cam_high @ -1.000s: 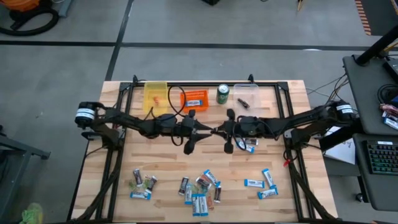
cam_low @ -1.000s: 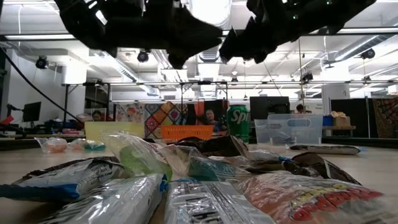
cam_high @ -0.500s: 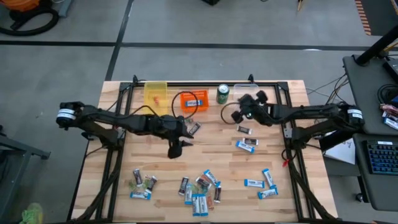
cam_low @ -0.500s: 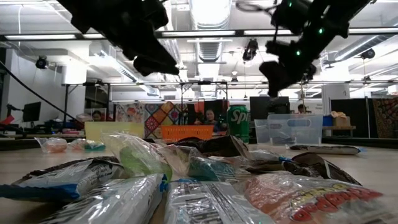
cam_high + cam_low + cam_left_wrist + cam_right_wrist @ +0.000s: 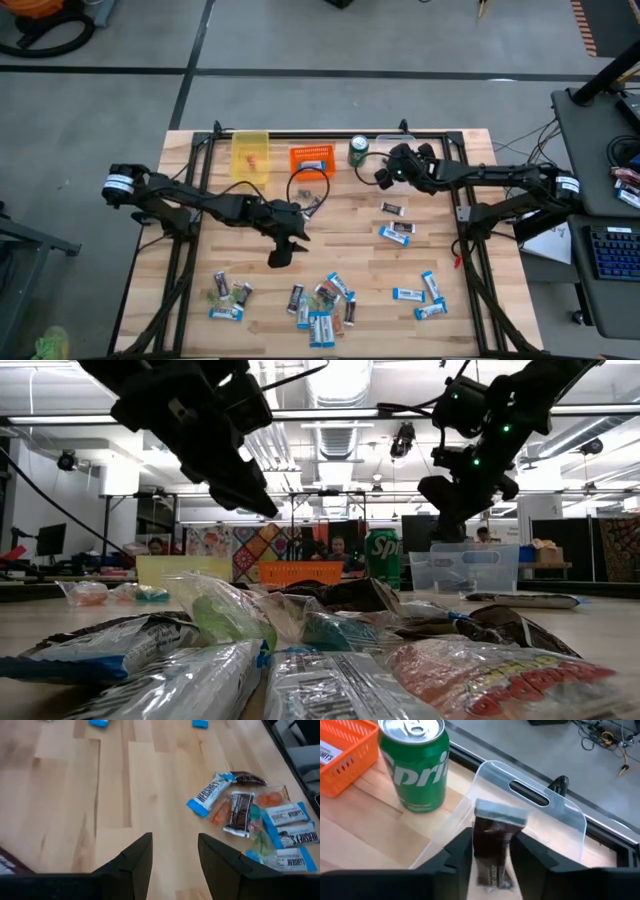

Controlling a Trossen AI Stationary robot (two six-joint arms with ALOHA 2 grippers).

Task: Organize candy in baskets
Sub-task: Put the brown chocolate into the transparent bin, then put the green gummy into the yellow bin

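Note:
My right gripper [image 5: 492, 851] hovers at the table's far side, by the clear basket [image 5: 535, 810], fingers apart, with a dark brown candy bar [image 5: 492, 845] between them. The yellow basket [image 5: 250, 152], the orange basket [image 5: 312, 160] and the clear basket [image 5: 396, 147] stand in a row along the far edge. My left gripper [image 5: 173, 847] is open and holds nothing. It hangs tipped down over bare wood near the table's middle [image 5: 279, 256]. Several wrapped candies [image 5: 325, 300] lie in a heap by the near edge. My right gripper has the dark bar's near half [image 5: 490, 865] between its spread fingers; I cannot tell whether they touch it. The fingers slant down toward the far edge and lie along the bar. The bar's far end [image 5: 500, 812] juts out over the clear basket's rim, clear of the table.
A green soda can [image 5: 358, 150] stands between the orange and clear baskets, close to my right gripper. Loose candies lie at the near left [image 5: 228, 295], near right [image 5: 420, 290] and right of centre [image 5: 398, 232]. A black frame [image 5: 330, 133] runs along the table's far edge.
My right gripper has carried the dark bar from the table's middle toward the far edge, to the clear basket, tipping down. My left gripper has gone from the middle toward the near edge and a little left, and has tipped down too.

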